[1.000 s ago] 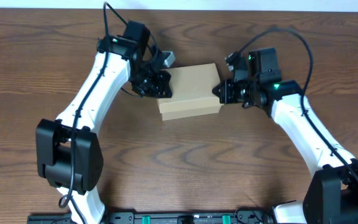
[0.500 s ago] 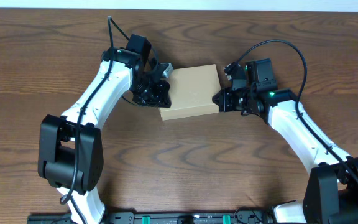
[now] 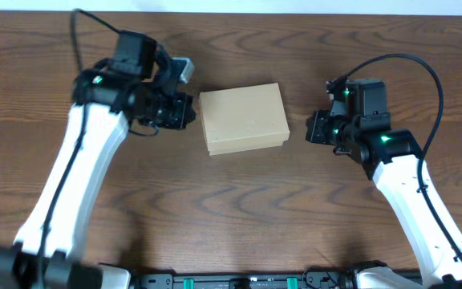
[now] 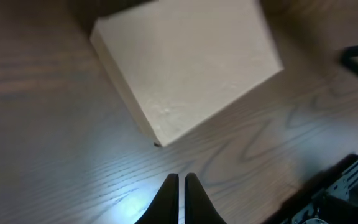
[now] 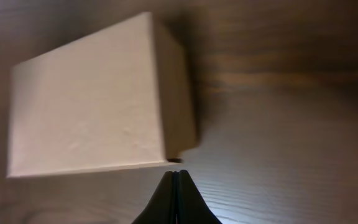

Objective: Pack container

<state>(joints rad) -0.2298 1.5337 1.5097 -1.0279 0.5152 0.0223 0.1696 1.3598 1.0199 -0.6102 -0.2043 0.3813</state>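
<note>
The container (image 3: 243, 118), a plain tan cardboard box with its lid down, lies flat on the wooden table at centre. My left gripper (image 3: 189, 112) hovers just off its left side, shut and empty. My right gripper (image 3: 311, 128) is a short gap off its right side, also shut with nothing in it. In the left wrist view the container (image 4: 188, 62) lies ahead of the left gripper (image 4: 181, 177), whose jaws stand nearly together. In the right wrist view the container (image 5: 86, 106) fills the upper left, a little beyond the right gripper (image 5: 176, 174).
A black rail (image 3: 239, 281) runs along the table's front edge and shows again as a black rail (image 4: 334, 186) at the lower right of the left wrist view. Bare wooden table (image 3: 239, 209) surrounds the box.
Both grippers have drawn back from the container's sides, the left one leftward and the right one rightward. The box stays at the table's centre, closed.
</note>
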